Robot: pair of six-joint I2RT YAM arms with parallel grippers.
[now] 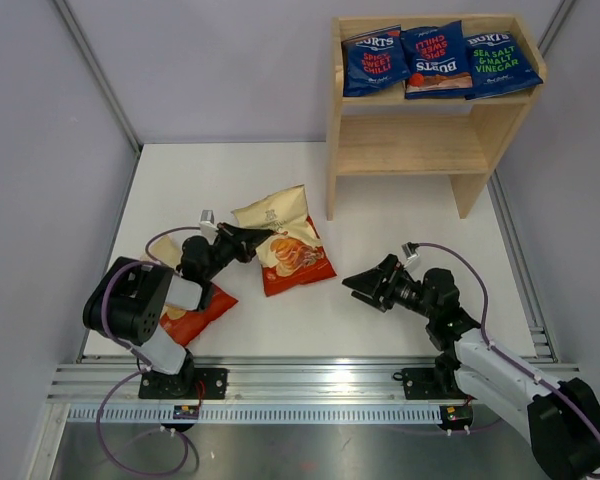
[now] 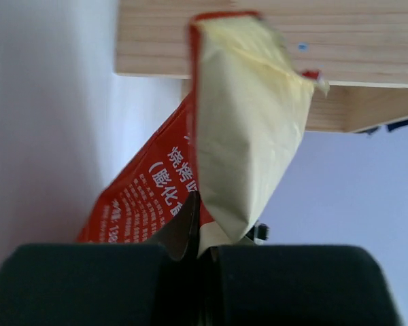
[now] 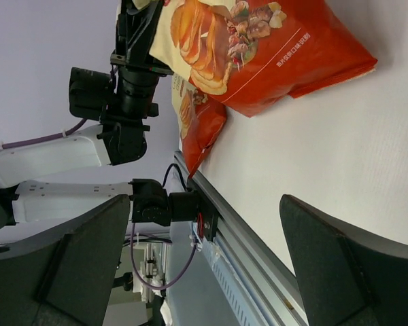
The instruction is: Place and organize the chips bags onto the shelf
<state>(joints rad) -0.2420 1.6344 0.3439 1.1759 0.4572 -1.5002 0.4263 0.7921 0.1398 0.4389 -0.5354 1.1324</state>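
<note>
Remote view, one moment: my left gripper is clamped on a cream-and-orange crisp bag. The wrist camera shows its dark fingers pressed together on the bag's thin edge, with the crumpled cream panel and the orange back with white print reaching out ahead of them toward the wooden shelf. From above, the bag's long axis runs across the gripper's line of reach, the cream sealed end pointing away from the arm bases and the orange end toward them. I cannot tell whether it is clear of the white table. A second cream-and-orange bag lies behind the left gripper, partly under that arm. My right gripper hangs low over the table with its jaws wide apart and nothing between them, and the glossy held bag is out in front of it. Beyond both grippers, three dark blue Burts bags lie side by side on the top tier of the plain, light-grained shelf, the middle one upside down.
</note>
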